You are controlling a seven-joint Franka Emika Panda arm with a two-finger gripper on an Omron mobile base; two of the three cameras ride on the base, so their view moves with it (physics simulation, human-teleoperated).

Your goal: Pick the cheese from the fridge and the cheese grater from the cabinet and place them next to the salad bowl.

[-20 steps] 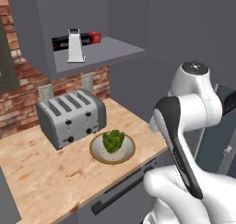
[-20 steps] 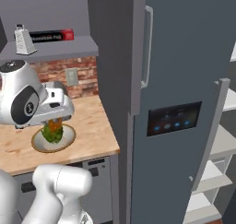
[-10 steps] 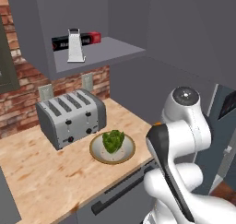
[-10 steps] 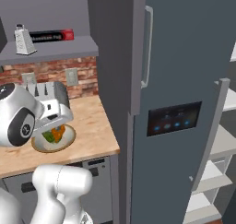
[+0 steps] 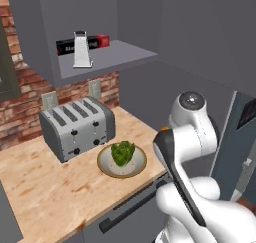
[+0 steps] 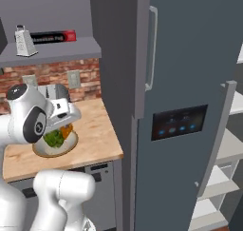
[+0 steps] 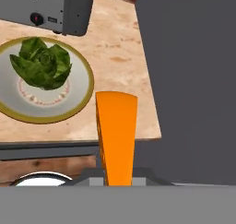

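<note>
The robot's gripper pinches the cheese, an orange wedge that rises between its fingers in the hand view, hanging above the front edge of the wooden counter just beside the salad bowl. The bowl, with its clump of lettuce, sits near the counter's front edge, with the 4-slot toaster just behind it toward the brick wall. In the right base view a sliver of the cheese shows below the hand, over the bowl's rim. The cheese grater stands upright on the cabinet shelf, in front of a black-and-red box. The fridge stands at the counter's right end.
</note>
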